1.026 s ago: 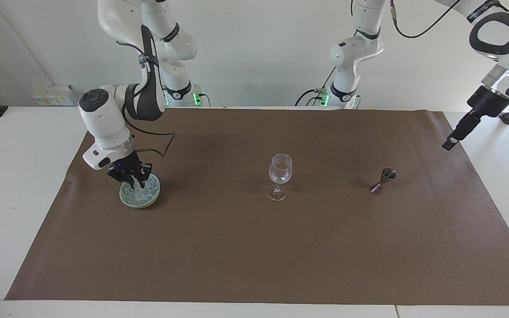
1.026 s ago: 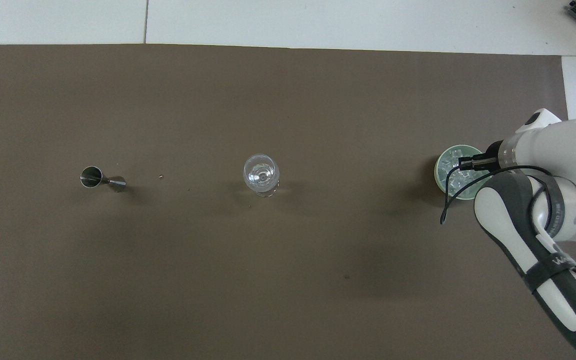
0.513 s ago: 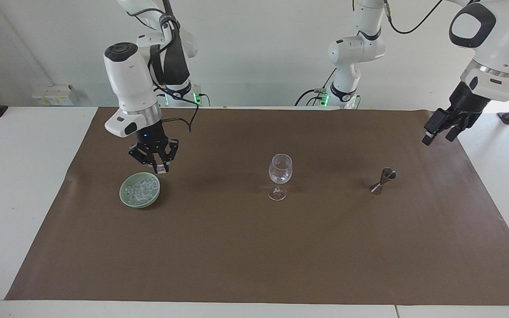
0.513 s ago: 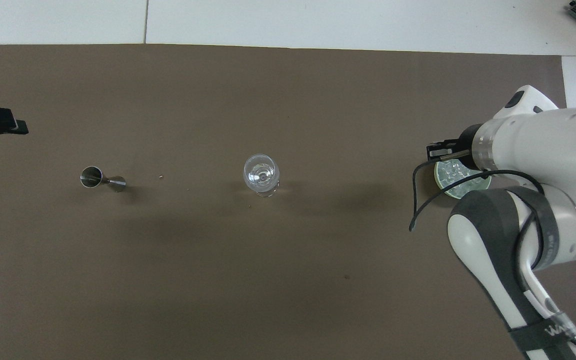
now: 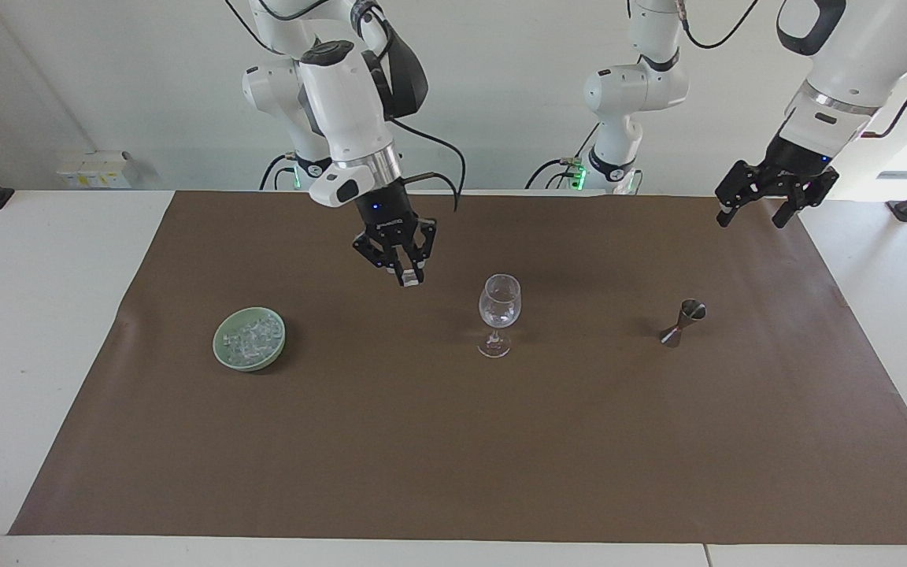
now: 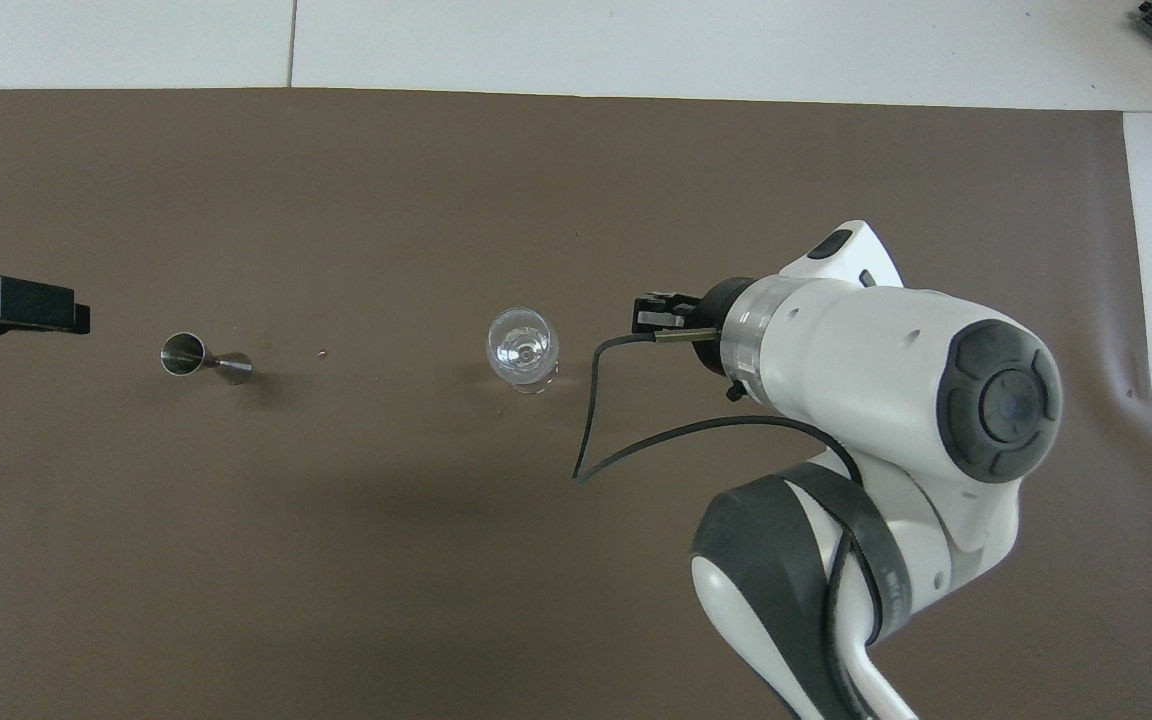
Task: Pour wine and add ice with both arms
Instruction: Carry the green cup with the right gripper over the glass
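Ice (image 5: 249, 340) lies heaped in the pale green bowl (image 5: 221, 354) toward the right arm's end of the brown mat (image 5: 453, 472), and in the facing view one small clear piece (image 5: 408, 276) is pinched between the closed fingertips of the right gripper (image 5: 405, 273). That gripper hangs in the air over bare mat between the bowl and the wine glass (image 5: 498, 314) — a carry toward the glass, by the look of it. The glass stands upright mid-mat; whether it holds any liquid cannot be told. A metal jigger (image 5: 684, 321) stands beside it toward the left arm's end, its contents hidden. The left gripper (image 5: 754, 211) hangs high over the mat's edge, fingers spread and empty, waiting.

From overhead, the right arm's bulk hides the bowl entirely; only part of the right gripper (image 6: 663, 312) shows, close to the wine glass (image 6: 522, 349). The jigger (image 6: 198, 357) shows its open cup, and the left gripper (image 6: 11, 308) pokes in at the frame's edge — placed, I judge, for the pouring step.
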`<state>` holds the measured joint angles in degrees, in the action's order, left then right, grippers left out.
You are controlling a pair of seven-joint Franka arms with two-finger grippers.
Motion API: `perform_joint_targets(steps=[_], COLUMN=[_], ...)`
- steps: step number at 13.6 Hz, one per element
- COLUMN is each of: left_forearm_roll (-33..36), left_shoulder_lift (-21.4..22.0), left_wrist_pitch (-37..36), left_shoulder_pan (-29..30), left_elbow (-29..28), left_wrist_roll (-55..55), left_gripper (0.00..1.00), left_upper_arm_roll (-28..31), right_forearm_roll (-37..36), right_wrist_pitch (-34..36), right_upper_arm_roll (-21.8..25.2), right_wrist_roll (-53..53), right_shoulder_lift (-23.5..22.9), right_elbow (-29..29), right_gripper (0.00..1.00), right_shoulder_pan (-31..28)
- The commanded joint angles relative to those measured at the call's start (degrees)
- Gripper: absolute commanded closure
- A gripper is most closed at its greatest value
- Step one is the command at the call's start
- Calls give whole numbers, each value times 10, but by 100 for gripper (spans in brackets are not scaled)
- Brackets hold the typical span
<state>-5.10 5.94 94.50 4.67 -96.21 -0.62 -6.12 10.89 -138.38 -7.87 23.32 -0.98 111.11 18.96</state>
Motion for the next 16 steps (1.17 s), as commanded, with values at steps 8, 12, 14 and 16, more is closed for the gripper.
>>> perform_joint_targets(steps=[8, 12, 14, 16], left_forearm_roll=[55, 53, 25, 23], left_shoulder_lift=[57, 58, 59, 59], left_wrist_pitch=[-29, -34, -27, -9], left_shoulder_pan=[-19, -19, -16, -15], left_elbow=[-66, -65, -63, -66], left_wrist_roll=[-25, -25, -22, -24], left_gripper=[0, 0, 0, 0], left_upper_arm_roll=[2, 2, 4, 5], right_forearm_roll=[28, 27, 27, 27], right_wrist_pitch=[-43, -44, -42, -41], right_upper_arm_roll=[0, 0, 0, 0], right_wrist_roll=[47, 60, 60, 64], right_shoulder_lift=[-60, -70, -72, -71], right_elbow=[-52, -51, -44, -43], right_gripper=[100, 100, 82, 70], right_shoulder_pan=[79, 86, 93, 93])
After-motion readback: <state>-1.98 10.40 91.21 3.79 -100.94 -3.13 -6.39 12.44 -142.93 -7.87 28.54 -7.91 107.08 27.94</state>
